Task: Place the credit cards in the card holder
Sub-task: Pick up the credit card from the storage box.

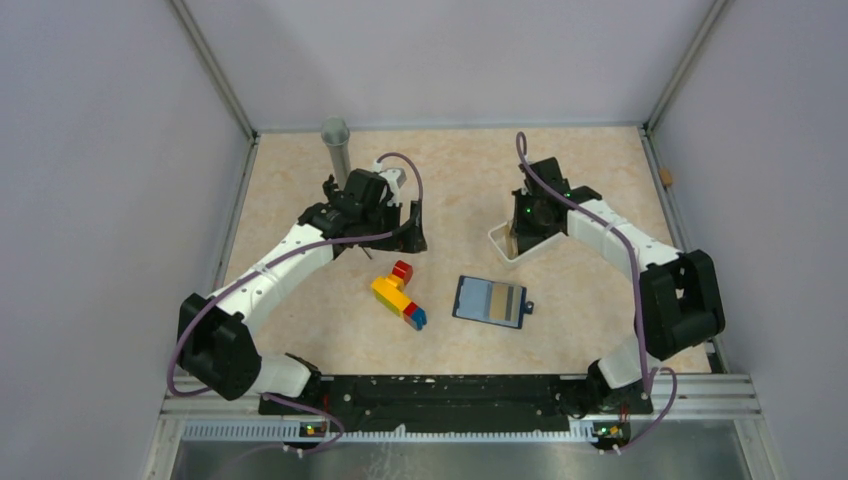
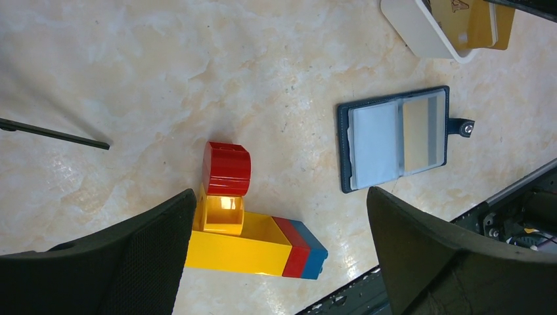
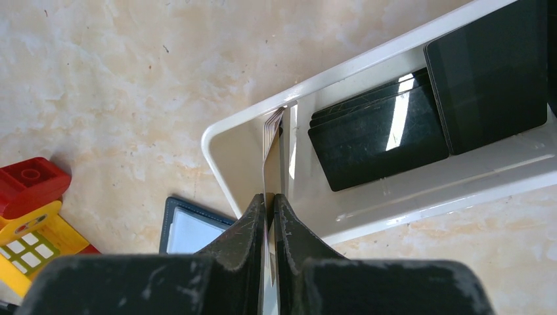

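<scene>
Our right gripper (image 3: 270, 200) is clamped on a yellow-gold credit card (image 3: 272, 154), held edge-on just beyond the fingertips at the end of the white tray (image 3: 220, 157). Nearer us, the navy card holder (image 1: 490, 301) lies open on the table, apart from the tray. Farther on, dark cards (image 3: 378, 134) lie overlapped inside the tray. Our left gripper (image 2: 281, 195) gapes wide above toy bricks (image 2: 249, 243).

My left pincer (image 1: 414, 238) hangs at twelve o'clock of the red, yellow and blue toy bricks (image 1: 398, 296) on the beige marbled tabletop (image 1: 300, 200). The open navy-blue fold-over card holder (image 1: 490, 301) lies at their three o'clock. At its twelve o'clock, my right pincer (image 1: 517, 236) dips into the white oblong plastic tray (image 1: 497, 243), a sliver of yellow-gold credit card (image 1: 513, 244) at its tip.
</scene>
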